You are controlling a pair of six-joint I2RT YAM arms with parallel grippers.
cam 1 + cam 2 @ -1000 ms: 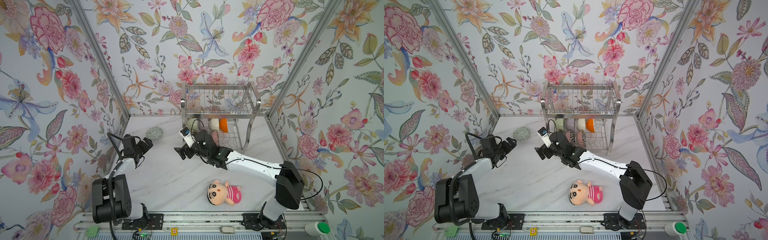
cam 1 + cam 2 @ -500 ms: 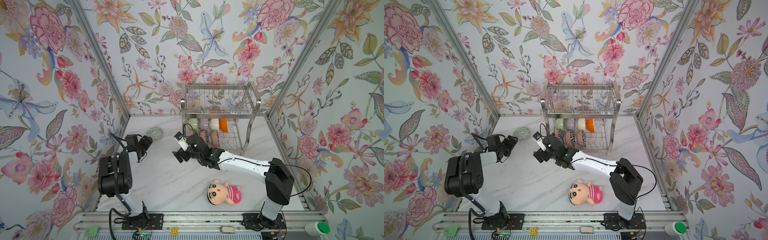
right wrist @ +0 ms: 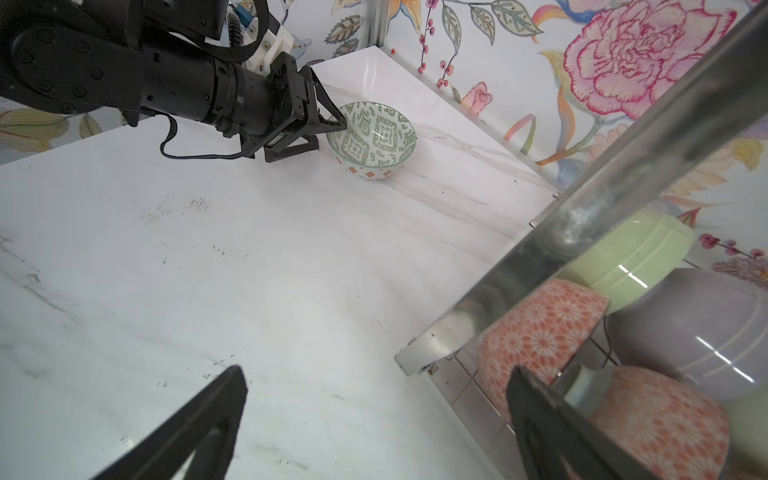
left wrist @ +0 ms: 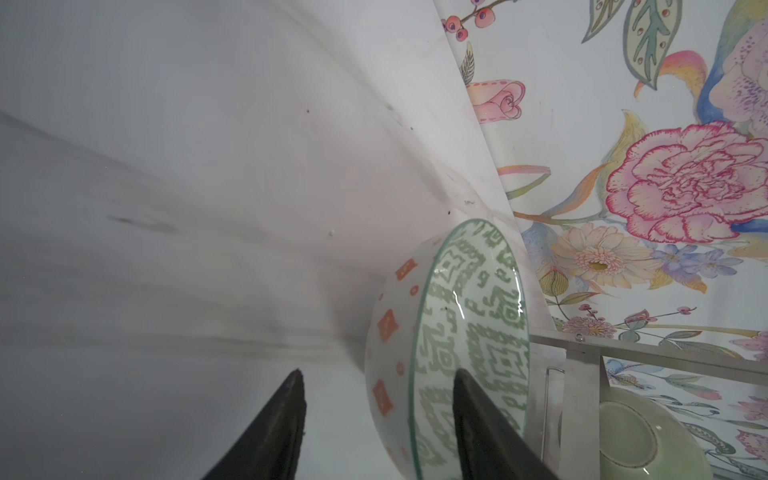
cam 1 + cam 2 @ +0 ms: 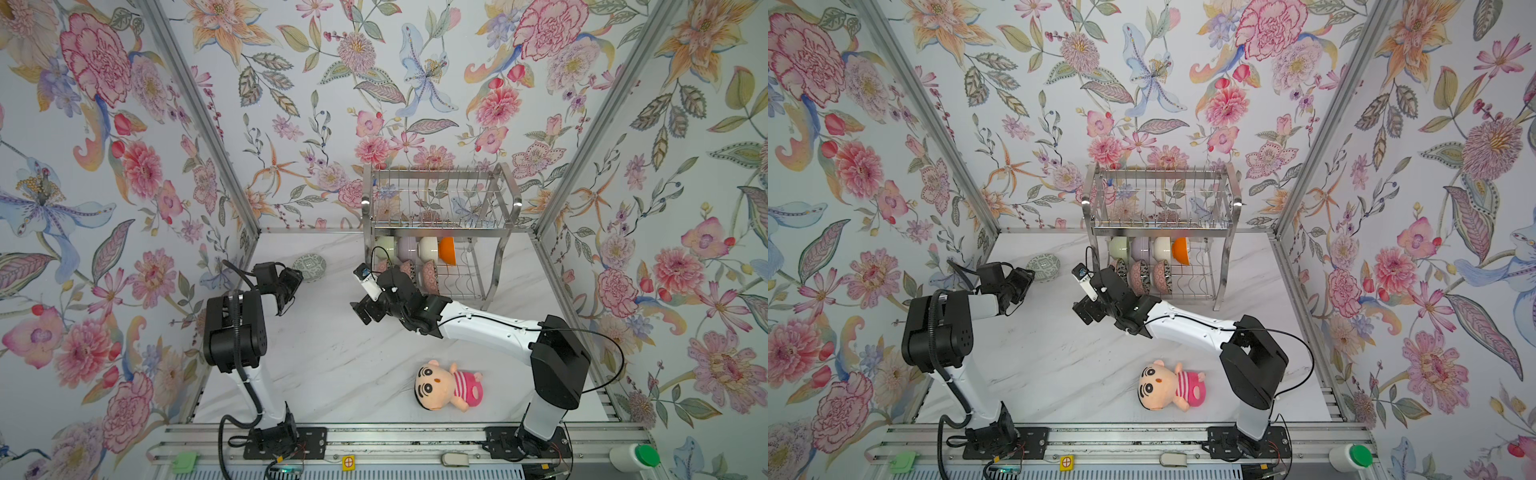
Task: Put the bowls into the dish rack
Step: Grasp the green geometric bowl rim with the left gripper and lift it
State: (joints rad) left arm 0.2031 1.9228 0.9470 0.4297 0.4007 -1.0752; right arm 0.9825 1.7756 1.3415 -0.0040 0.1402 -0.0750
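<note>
Patterned bowl (image 4: 469, 316) rim between spread jaws of left end effector (image 4: 377, 372).

No legible txt; just red circled-cross mark on yellow tag (image 5: 348, 462).

Left arm (image 5: 235, 328) — elbow raised high, forearm level, wrist stretched toward the back; left gripper (image 5: 294, 286) with its jaws partly apart. Right arm (image 5: 482, 328) — reaching low and leftward across the middle; right gripper (image 5: 363, 311) with jaws spread wide, empty.
</note>
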